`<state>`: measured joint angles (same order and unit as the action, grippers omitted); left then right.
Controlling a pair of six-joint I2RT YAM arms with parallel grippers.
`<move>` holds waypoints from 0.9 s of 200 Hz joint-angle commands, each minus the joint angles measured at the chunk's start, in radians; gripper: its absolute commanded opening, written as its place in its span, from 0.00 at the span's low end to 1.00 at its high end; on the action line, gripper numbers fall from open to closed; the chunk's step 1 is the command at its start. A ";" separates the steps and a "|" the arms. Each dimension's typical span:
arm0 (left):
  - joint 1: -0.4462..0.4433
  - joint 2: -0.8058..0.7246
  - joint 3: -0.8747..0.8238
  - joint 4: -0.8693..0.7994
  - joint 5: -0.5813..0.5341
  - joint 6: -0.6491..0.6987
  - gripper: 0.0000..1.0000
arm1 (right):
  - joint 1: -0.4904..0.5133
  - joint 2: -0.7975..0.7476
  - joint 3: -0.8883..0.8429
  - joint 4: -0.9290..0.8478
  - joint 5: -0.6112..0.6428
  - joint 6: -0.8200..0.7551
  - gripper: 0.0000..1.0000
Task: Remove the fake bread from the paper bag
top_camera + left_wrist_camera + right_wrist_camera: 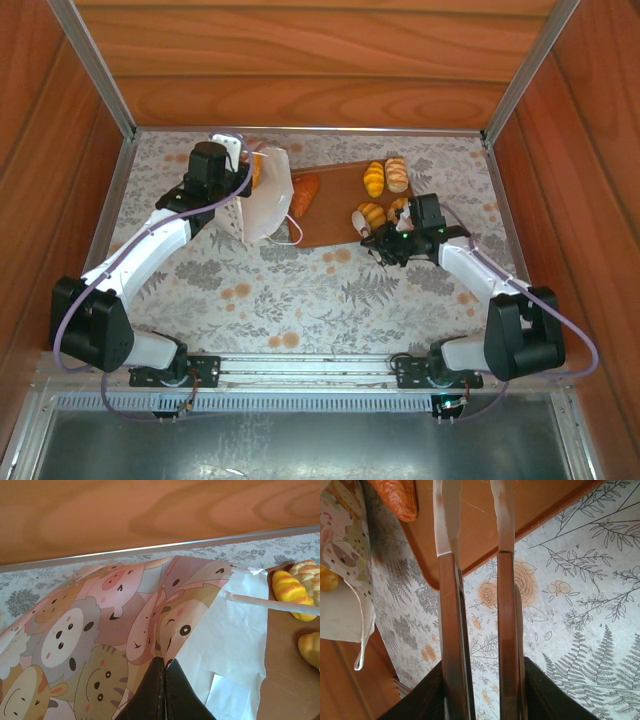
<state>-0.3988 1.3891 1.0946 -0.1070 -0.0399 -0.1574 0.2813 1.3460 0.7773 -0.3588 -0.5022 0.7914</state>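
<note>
The left hand point(164, 664) is pinched shut on the edge of the animal-printed white paper bag point(265, 205), beside the flat brown board point(332, 212) where glossy golden toy breads point(374, 178) lie; the right hand point(474, 510), narrowly parted, holds a pair of tongs

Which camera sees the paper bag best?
The top camera: it shows nearly the whole paper bag. The left wrist view is close on its cartoon-animal side, pinched by the left hand; the right wrist view catches one printed edge.
</note>
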 commanded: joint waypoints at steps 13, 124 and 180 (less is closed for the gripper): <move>-0.003 -0.010 0.010 0.007 -0.002 -0.002 0.00 | -0.002 0.024 0.034 0.010 -0.005 -0.032 0.36; -0.003 -0.021 -0.004 0.005 -0.006 0.000 0.00 | -0.042 0.044 0.048 0.041 -0.007 -0.045 0.35; -0.003 -0.024 -0.006 -0.003 -0.005 0.010 0.00 | -0.035 -0.033 0.059 0.032 -0.115 -0.053 0.36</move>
<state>-0.3988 1.3872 1.0946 -0.1081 -0.0406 -0.1535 0.2470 1.3731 0.8040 -0.3359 -0.5289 0.7654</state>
